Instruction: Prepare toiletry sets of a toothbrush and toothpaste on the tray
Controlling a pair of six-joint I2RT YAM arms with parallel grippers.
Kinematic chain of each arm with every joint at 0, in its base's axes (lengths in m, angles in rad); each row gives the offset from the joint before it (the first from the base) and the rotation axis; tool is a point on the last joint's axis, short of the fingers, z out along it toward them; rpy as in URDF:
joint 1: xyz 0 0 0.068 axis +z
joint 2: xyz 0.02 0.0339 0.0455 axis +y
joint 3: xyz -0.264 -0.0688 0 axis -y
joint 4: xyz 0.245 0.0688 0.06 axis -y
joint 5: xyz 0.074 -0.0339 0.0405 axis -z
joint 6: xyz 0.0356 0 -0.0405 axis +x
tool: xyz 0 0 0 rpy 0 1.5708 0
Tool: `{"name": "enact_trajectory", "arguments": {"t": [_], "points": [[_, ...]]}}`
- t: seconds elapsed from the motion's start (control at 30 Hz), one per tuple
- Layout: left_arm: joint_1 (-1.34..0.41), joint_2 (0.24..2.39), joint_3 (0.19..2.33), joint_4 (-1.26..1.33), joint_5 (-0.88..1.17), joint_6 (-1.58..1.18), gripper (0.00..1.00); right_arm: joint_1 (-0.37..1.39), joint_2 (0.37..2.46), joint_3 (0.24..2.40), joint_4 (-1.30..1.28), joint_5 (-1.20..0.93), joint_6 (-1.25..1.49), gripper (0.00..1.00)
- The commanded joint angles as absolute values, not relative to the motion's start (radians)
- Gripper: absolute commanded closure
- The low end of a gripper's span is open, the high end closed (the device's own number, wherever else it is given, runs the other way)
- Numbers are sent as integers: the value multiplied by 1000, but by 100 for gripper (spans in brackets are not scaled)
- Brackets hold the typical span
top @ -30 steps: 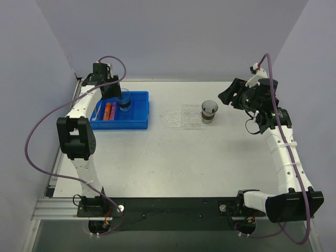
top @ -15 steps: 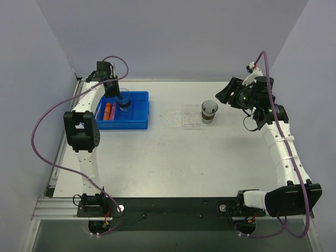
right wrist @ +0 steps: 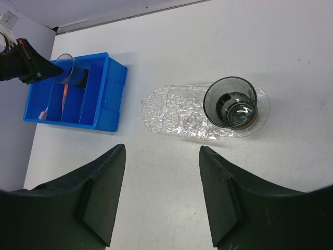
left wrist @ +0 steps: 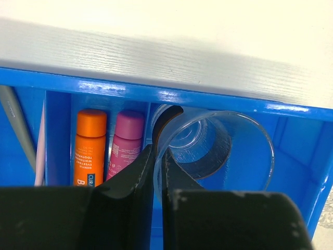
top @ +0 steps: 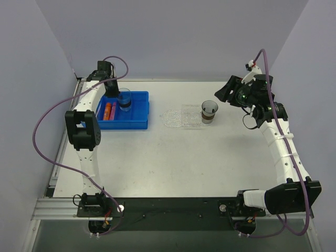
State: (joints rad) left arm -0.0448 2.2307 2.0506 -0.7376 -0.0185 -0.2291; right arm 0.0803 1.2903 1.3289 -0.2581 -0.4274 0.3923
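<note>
**Blue bin holds the toiletries; left arm pinches a cup**

Blue plastic is the landmark: the blue bin [top: 139, 109] sits on the table [top: 173, 163] on the left arm's side, toward its far edge. Three of its compartments show in the left wrist view.

In the compartment farthest from the tray lies the toothbrush [left wrist: 14, 117], a thin grey stick. A paler sliver lies beside it; I cannot tell what that sliver is. The middle compartment holds the orange toothpaste tube [left wrist: 89, 148] and the pink toothpaste tube [left wrist: 125, 146], side by side and touching, caps toward the bin's far wall. The next compartment contains a clear cup [left wrist: 223, 148], standing upright.

The left gripper [left wrist: 158, 169] is above the bin. Its fingers [left wrist: 132, 179] are pressed together on the cup's wall, one outside and one inside the rim, on the side nearest the tubes.

The tray [top: 176, 118] lies flat on the table beside the bin, on the right arm's side and apart from it. A dark cup [top: 209, 111] stands on the tray's end farthest from the bin.

The right gripper [right wrist: 161, 200] hangs in the air beyond the tray, well apart from the bin. Its fingers are spread wide and hold nothing.
</note>
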Motion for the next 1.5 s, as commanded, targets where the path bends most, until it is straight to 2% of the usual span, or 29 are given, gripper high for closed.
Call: {"name": "enact_trajectory", "arguments": {"t": [0.0,0.53,1.0,1.23,1.47], "points": [[-40,2194,2088,-742,-34,-248,100,91,1279,1339,-229,-442,400,47],[-40,2010,2043,-749,-86,-373,100,100,1267,1325,-193,-451,403,47],[-61,1683,1714,-562,-149,-587,100,212,1311,1399,-255,-319,373,47],[-192,1523,1493,-466,-213,-742,100,314,1387,1469,-319,-275,387,47],[-414,1447,1341,-371,-278,-899,100,408,1448,1532,-423,-242,403,49]]}}
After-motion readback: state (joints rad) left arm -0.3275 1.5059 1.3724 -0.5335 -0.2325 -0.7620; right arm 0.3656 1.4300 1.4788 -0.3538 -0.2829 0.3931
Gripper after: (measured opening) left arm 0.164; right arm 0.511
